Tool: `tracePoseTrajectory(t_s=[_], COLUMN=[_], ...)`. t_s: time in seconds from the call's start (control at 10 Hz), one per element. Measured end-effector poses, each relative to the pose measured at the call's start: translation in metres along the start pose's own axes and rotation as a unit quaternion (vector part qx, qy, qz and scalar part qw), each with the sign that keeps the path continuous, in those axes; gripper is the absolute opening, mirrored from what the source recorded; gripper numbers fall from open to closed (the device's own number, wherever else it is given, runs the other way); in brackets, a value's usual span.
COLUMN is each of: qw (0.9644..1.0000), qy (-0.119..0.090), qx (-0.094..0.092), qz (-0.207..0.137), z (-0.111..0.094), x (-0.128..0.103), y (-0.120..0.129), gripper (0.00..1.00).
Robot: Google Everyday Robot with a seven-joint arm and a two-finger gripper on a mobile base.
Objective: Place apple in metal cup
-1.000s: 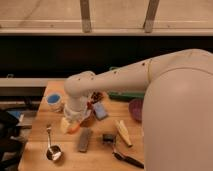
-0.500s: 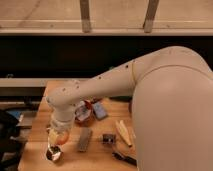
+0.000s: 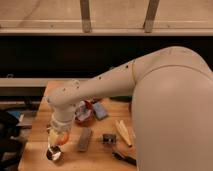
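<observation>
The gripper [image 3: 57, 136] hangs from the white arm at the table's left front. It is shut on the apple [image 3: 58, 138], a small orange-yellow fruit showing between the fingers. The metal cup [image 3: 52, 154], small and shiny silver, stands on the wooden table [image 3: 100, 156] directly below the gripper, close under the apple. I cannot make out the cup's handle. The apple is above the cup, not inside it.
A grey flat block [image 3: 84, 139], a small dark object [image 3: 108, 138], a pale yellow elongated piece [image 3: 123, 133] and a black tool [image 3: 125, 158] lie to the right. A red-and-white object [image 3: 82, 113] and a blue item [image 3: 100, 111] sit behind. The table's left edge is close.
The arm has swung left and toward the table's front, carrying the apple from mid-table to just above the metal cup.
</observation>
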Motion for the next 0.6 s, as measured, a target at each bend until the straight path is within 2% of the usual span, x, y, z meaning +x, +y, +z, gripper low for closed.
tracePoseTrajectory(t_s=[0.3, 0.6], qw=[0.9999, 0.9997], qy=[0.007, 0.01], qx=[-0.01, -0.02], qz=[-0.007, -0.002], z=[0.019, 0.031], x=[0.001, 0.005], y=[0.019, 0.026], gripper=[0.0, 0.0])
